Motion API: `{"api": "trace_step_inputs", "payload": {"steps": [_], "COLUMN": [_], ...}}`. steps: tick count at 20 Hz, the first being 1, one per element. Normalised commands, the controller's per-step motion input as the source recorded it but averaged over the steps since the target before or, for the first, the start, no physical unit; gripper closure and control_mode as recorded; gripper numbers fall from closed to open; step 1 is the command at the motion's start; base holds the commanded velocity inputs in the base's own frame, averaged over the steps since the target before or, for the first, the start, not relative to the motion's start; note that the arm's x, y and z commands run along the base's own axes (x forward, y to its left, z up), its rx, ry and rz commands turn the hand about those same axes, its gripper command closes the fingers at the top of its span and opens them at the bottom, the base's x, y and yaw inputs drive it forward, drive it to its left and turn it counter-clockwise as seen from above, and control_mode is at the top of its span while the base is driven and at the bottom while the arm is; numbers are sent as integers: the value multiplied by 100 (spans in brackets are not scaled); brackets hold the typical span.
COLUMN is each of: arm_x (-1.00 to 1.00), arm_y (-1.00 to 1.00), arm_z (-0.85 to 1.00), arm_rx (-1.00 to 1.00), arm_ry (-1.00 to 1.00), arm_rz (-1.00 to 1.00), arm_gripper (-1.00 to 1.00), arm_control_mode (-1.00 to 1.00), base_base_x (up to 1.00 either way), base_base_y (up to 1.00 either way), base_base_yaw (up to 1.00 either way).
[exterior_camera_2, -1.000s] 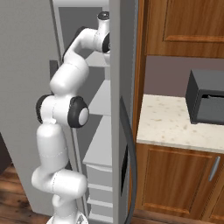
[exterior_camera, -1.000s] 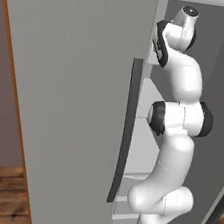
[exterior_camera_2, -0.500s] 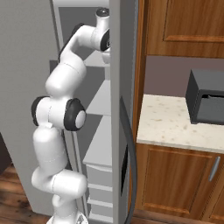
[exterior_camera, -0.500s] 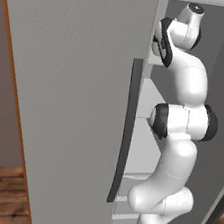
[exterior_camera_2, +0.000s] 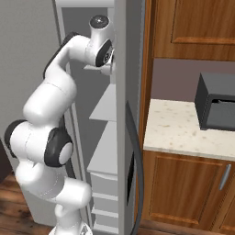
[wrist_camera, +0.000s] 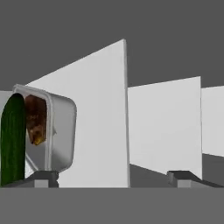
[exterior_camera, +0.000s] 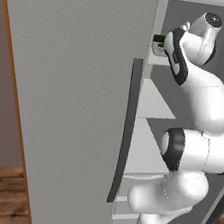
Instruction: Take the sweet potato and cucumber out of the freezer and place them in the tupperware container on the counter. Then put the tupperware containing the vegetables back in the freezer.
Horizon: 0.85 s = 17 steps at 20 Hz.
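Note:
In the hand view my gripper is open, its fingertips far apart with nothing between them. The grey tupperware container sits at the left, beyond the left fingertip, on a white freezer shelf. In it lie the green cucumber and the reddish-brown sweet potato. From the left base view the cucumber peeks out on the top shelf, in the container, right by my hand. The freezer door stands open.
The door's long dark handle hangs close to my arm. Lower white shelves and drawers fill the freezer below my hand. To the right are the beige counter with a dark microwave and wooden cabinets.
My jaws have gone from nearly shut to wide open, letting go of the container on the top shelf. The arm has shifted noticeably.

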Motion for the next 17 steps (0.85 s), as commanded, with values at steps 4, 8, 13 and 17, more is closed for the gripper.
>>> {"api": "trace_step_inputs", "payload": {"steps": [4, 8, 13, 17], "arm_x": [-100, -100, -100, -100], "arm_y": [22, 29, 25, 33], "arm_z": [-1, -5, -5, -9], "arm_rx": [0, 0, 0, 0], "arm_ry": [-20, -7, -2, 0], "arm_rz": [0, -2, -7, -10], "arm_gripper": [-100, -100, -100, -100], "arm_control_mode": [-100, -100, -100, -100], "base_base_x": [0, 0, 0, 0], "base_base_y": [0, 0, 0, 0], "base_base_yaw": [0, 0, 0, 0]}}
